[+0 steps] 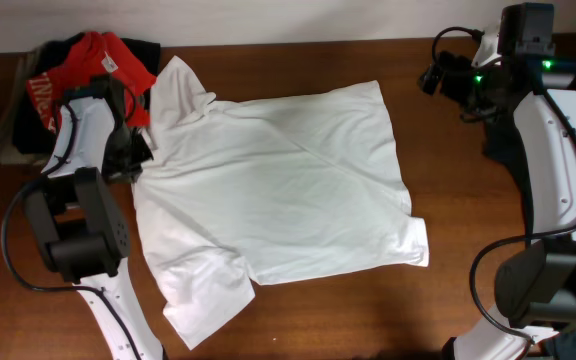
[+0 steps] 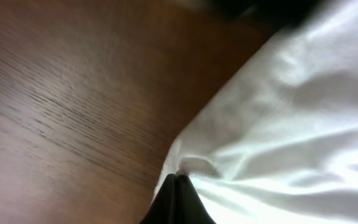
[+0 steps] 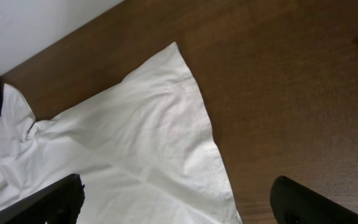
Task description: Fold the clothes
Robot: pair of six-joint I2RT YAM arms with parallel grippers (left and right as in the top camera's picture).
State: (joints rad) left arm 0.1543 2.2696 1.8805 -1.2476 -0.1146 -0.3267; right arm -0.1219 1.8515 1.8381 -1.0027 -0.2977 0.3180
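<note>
White T-shirt (image 1: pixel 278 190) edge in left hand (image 2: pixel 178 185)

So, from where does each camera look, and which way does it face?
Overhead: above the table, facing straight down at the spread white T-shirt; left arm and right arm show.
Left wrist: low, facing the shirt's edge; the left gripper shows, shut on it.
Right wrist: raised, facing down at the shirt's corner; the open right gripper shows.
Shared: all three see the shirt and table.

I work over a dark brown wood-grain table (image 1: pixel 298 320); a pale white surface (image 1: pixel 268 20) borders its far edge.
</note>
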